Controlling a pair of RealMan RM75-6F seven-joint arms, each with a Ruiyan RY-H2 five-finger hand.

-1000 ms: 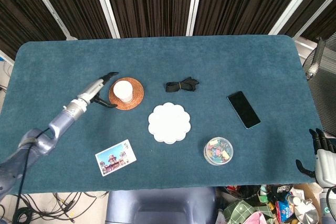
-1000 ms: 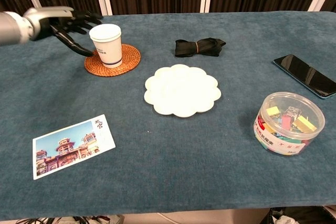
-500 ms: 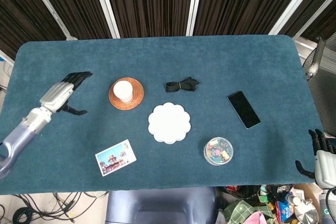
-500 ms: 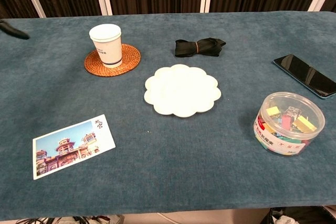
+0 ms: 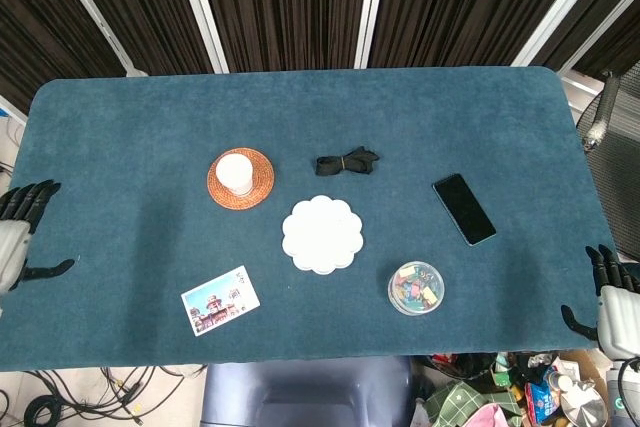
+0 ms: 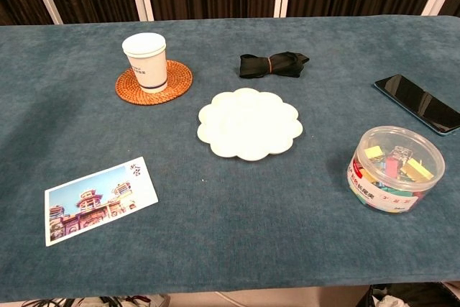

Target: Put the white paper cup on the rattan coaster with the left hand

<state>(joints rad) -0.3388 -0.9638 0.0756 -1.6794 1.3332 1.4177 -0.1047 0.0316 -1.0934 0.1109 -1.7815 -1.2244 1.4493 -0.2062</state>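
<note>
The white paper cup (image 5: pixel 236 172) (image 6: pixel 146 62) stands upright on the round rattan coaster (image 5: pixel 260 183) (image 6: pixel 178 78), left of the table's middle. In the head view my left hand (image 5: pixel 18 232) hangs at the far left edge of the table, well away from the cup, fingers spread and holding nothing. My right hand (image 5: pixel 608 299) shows at the lower right corner of that view, off the table, fingers apart and empty. Neither hand appears in the chest view.
A white scalloped plate (image 5: pixel 322 234) (image 6: pixel 249 123) lies at the centre. Behind it is a black bow (image 5: pixel 346 161) (image 6: pixel 274 64). A dark phone (image 5: pixel 463 208) (image 6: pixel 420 102) and a clear tub of coloured bits (image 5: pixel 416 287) (image 6: pixel 392 168) sit right. A postcard (image 5: pixel 220 299) (image 6: pixel 100 199) lies front left.
My left hand has let go of the cup and drawn back left to the table's edge, leaving the chest view. The cup stays on the coaster. The right hand is still.
</note>
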